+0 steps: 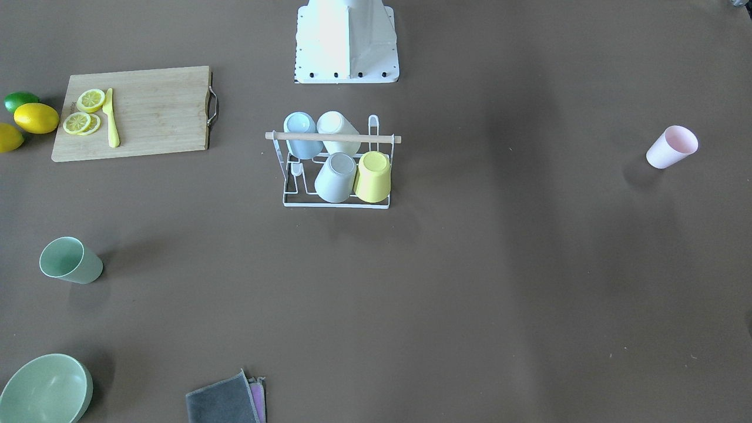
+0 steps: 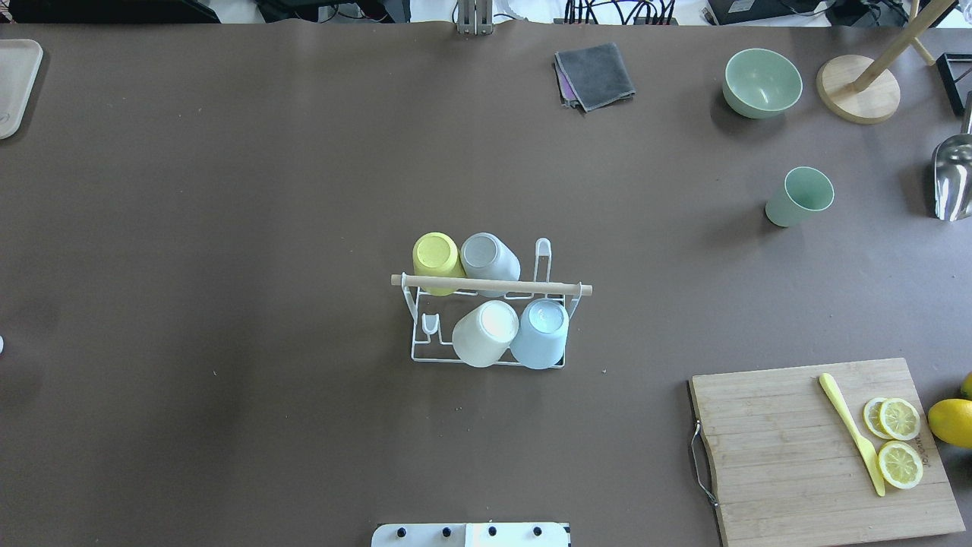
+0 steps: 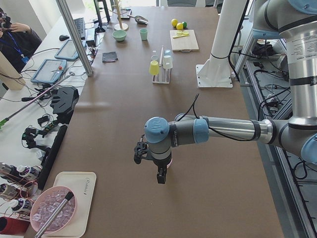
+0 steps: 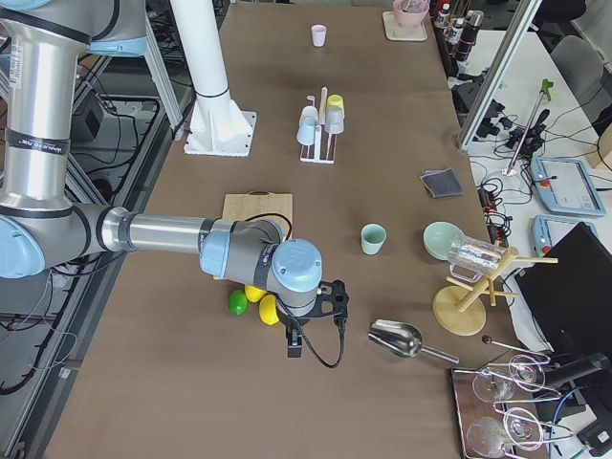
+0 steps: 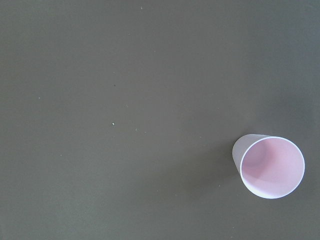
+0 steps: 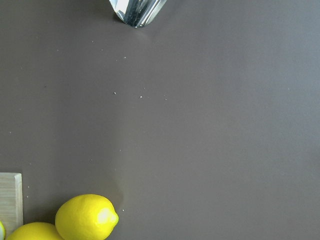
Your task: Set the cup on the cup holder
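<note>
The white wire cup holder (image 1: 335, 204) with a wooden rod handle (image 2: 490, 286) stands mid-table and carries several upturned cups: yellow (image 1: 373, 176), grey (image 1: 336, 176), cream (image 1: 338, 130) and blue (image 1: 302, 134). A pink cup (image 1: 671, 147) stands upright on the robot's left; it shows at the lower right of the left wrist view (image 5: 272, 167). A green cup (image 1: 70, 260) stands upright on the robot's right (image 2: 799, 197). The left gripper (image 3: 161, 176) hangs beside the pink cup. The right gripper (image 4: 295, 344) hangs by the lemons. I cannot tell whether either is open.
A cutting board (image 1: 158, 111) holds lemon slices and a yellow knife. Lemons (image 1: 36, 117) and a lime (image 1: 20, 101) lie beside it. A green bowl (image 2: 762, 82), a grey cloth (image 2: 596, 74), a metal scoop (image 2: 953, 178) and a wooden stand (image 2: 858, 87) sit at the far right.
</note>
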Action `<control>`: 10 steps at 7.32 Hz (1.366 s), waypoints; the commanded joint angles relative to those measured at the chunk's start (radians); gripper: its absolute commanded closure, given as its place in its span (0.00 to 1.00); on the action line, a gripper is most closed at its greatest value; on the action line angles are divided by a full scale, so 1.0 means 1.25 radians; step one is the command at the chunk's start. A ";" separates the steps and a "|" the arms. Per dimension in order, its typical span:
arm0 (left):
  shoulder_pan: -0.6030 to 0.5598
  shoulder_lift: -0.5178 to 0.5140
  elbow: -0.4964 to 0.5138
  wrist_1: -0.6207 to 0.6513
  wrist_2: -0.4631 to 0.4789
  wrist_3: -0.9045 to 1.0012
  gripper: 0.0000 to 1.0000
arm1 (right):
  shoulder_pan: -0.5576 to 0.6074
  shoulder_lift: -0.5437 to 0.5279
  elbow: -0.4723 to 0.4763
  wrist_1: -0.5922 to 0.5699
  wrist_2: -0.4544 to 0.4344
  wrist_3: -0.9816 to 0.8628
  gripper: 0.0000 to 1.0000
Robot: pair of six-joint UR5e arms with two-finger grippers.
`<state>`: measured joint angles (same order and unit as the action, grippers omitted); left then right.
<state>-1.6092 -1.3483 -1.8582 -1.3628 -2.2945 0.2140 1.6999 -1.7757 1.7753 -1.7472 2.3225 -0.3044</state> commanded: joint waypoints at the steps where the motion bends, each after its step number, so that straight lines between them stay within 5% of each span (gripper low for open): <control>1: -0.001 0.001 0.002 -0.010 0.000 0.005 0.02 | 0.000 0.002 0.001 0.000 0.000 0.001 0.00; 10: -0.001 -0.014 -0.007 -0.011 -0.010 0.002 0.02 | -0.081 0.060 0.001 -0.006 0.021 0.009 0.00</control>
<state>-1.6094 -1.3646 -1.8535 -1.3765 -2.2977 0.2156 1.6371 -1.7258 1.7782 -1.7521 2.3412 -0.2953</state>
